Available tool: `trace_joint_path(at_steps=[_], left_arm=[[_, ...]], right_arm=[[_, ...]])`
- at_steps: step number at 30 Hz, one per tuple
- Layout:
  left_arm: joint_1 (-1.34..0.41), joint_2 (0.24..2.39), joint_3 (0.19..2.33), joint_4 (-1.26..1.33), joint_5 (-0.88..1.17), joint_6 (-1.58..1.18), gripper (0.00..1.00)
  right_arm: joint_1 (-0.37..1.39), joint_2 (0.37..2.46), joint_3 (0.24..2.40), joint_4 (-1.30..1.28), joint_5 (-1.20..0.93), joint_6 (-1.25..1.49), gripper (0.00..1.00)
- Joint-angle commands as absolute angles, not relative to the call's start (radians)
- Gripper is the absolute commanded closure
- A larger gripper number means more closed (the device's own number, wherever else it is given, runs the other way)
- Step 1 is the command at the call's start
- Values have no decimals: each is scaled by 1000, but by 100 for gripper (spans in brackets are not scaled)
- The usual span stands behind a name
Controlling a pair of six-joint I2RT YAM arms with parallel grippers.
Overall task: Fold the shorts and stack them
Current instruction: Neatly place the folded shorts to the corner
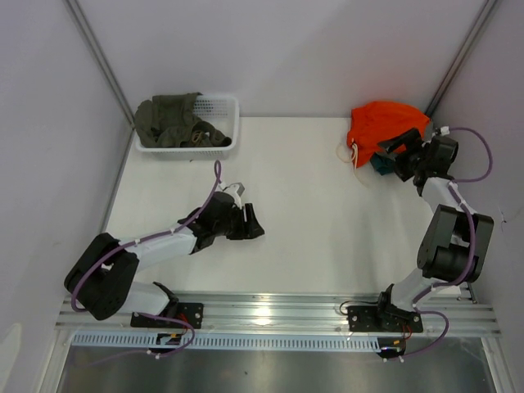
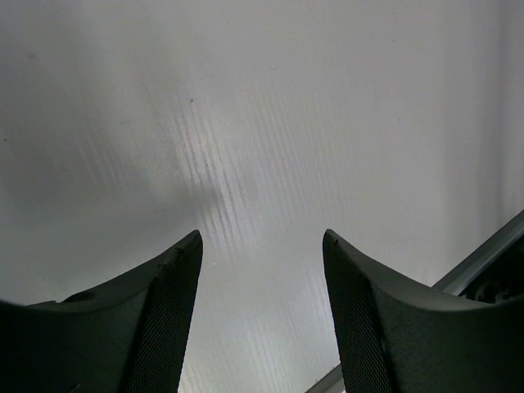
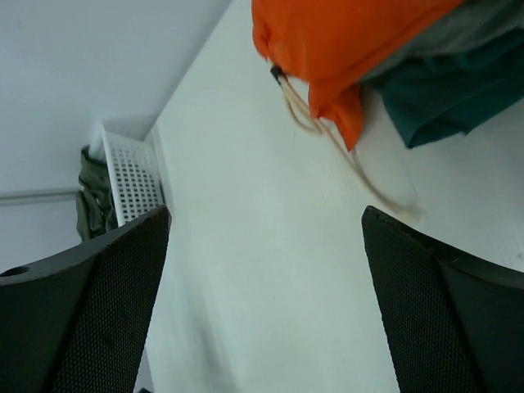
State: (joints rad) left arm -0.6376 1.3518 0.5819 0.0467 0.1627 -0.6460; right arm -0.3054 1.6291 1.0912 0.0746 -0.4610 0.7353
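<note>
1 white basket at 11 o'clock holds 1 olive garment. The left gripper, at 8 o'clock, has jaws apart and empty. 1 shorts lies bunched at 1 o'clock on 1 teal garment. The right gripper is just beside them, jaws wide apart.

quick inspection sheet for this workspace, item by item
surface: white table, smooth, no spills seen
job's things: bright orange fabric shorts bunched at the far right, lying over a teal garment and a grey one; white drawstring trailing on the table
clutter: white perforated plastic basket at the far left, holding an olive-green garment
grippers: left gripper open, empty, mid-table; right gripper open, empty, beside the shorts
cables: purple cables along both arms, none on the cloth
surroundings: pale walls; metal rail at the near edge
</note>
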Motion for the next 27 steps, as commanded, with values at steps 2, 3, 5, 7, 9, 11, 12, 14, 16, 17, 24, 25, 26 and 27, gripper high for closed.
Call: trace_joint_path(at_steps=[2,3,5,7,9,11,12,14,16,17,24,25,26,27], left_arm=[[-646,1312,561,100,156,-640,36],[-646,1312,558,103,158,-640,36],[-646,1309,554,112,161,-643,36],[-646,1307,549,117,166,-644,36],[-646,1304,546,118,166,-643,35],[-646,1305,548,117,166,-640,35],[-646,1307,549,114,166,-638,35],[-646,1310,552,109,166,-634,35],[-646,1310,554,109,167,-634,35],[-646,1310,551,110,169,-635,34],[-646,1331,560,115,179,-630,33],[-646,1335,561,115,179,-630,33],[-646,1336,566,114,181,-627,32],[-646,1338,566,114,181,-627,31]], right_arm=[[-241,1612,1020,293,-419,793,1],[-233,1620,1006,314,-402,795,0],[-222,1650,983,386,-391,808,1],[-209,1678,954,474,-393,821,1],[-192,1726,946,535,-376,841,1],[-178,1753,945,557,-359,842,1],[-169,1775,943,577,-329,836,1],[-149,1790,945,587,-301,828,1],[-130,1812,943,614,-261,816,0],[-126,1818,943,621,-250,812,0],[-77,1882,931,730,-106,752,0],[-72,1882,927,739,-85,740,1],[-69,1884,920,747,-59,726,0],[-68,1887,923,749,-52,723,0]])
